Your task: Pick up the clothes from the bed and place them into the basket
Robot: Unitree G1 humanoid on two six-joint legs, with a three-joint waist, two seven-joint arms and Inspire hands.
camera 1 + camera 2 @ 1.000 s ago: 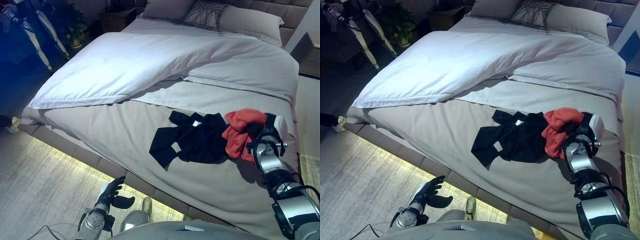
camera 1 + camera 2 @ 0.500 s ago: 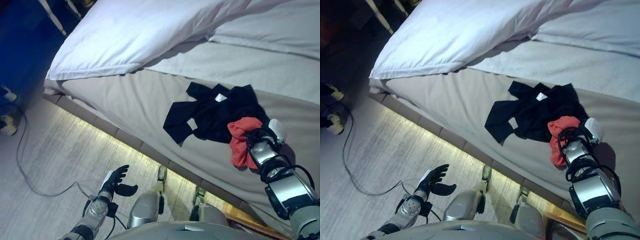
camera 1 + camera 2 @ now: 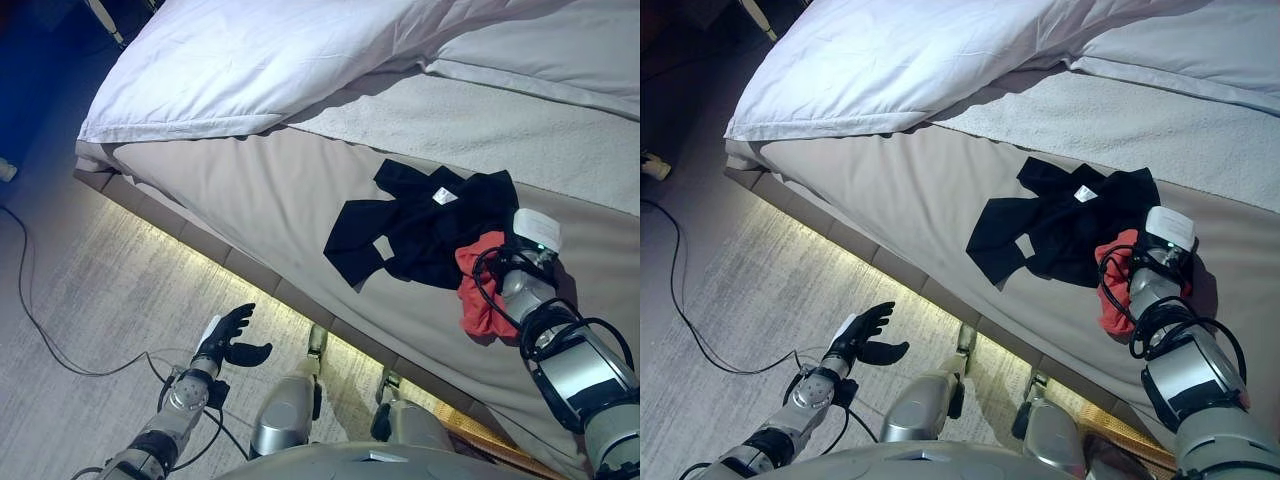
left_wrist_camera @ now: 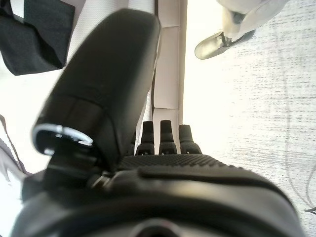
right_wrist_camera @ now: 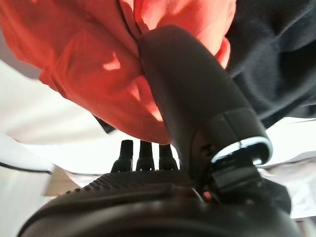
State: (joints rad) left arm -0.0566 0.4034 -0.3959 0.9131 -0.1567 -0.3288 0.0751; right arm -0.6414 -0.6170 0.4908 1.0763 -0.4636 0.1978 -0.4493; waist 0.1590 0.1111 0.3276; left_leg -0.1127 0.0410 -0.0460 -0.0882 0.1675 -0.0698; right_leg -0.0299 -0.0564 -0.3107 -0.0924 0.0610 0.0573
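Observation:
A red garment [image 3: 478, 300] lies bunched at the near edge of the grey bed [image 3: 250, 190]. My right hand [image 3: 508, 264] is open on it. In the right wrist view my thumb [image 5: 187, 84] presses into the red cloth [image 5: 94, 74] and the fingers stand apart below it. A black garment [image 3: 420, 225] lies spread on the sheet, touching the red one on its left; it also shows in the right wrist view [image 5: 276, 59]. My left hand [image 3: 228, 337] is open and empty above the floor beside the bed.
A white duvet [image 3: 270, 60] is folded back over the far half of the bed. The bed's lit lower edge [image 3: 200, 245] runs diagonally between my hands. A tan woven edge [image 3: 480, 438] shows on the floor at the lower right.
The camera has tilted down toward the bed's edge and floor. My right hand has come down and opened on the red garment. The left hand has hardly moved.

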